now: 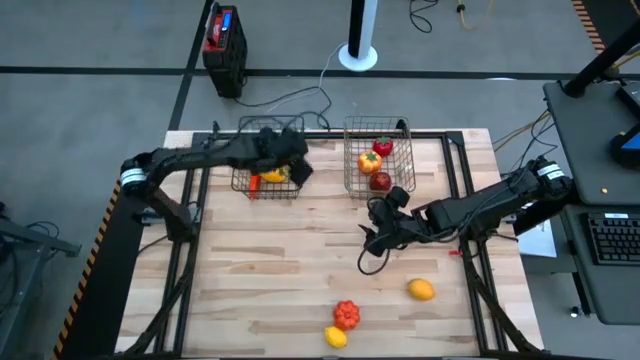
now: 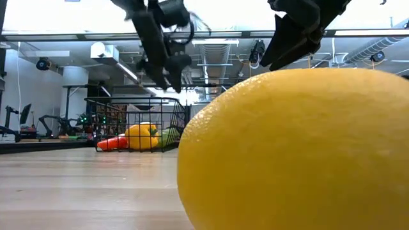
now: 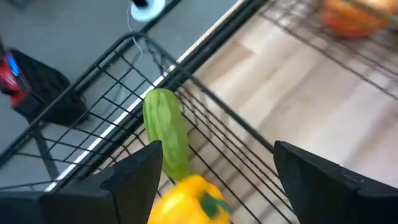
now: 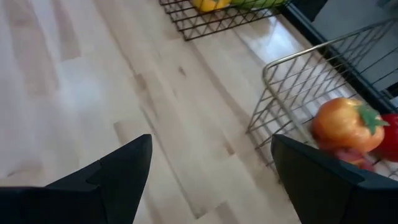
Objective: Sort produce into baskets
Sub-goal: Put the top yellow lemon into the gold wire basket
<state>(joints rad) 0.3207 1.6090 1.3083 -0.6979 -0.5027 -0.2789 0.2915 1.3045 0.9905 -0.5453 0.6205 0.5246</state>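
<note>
The left gripper (image 3: 211,180) hangs open and empty over the left basket (image 1: 243,185), just above the cucumber (image 3: 166,134) and yellow pepper (image 3: 189,200), well placed for dropping produce in.

Both arms reach inward, jaws spread empty

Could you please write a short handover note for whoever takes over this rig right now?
Left gripper: open, empty, over the left basket.
Right gripper: open, empty, above the table near the right basket.
Done: yellow pepper, cucumber and carrot in the left basket; three pieces, including a red pepper and an orange tomato, in the right one.
Left: lemon, red-orange piece and small yellow piece on the table.
</note>
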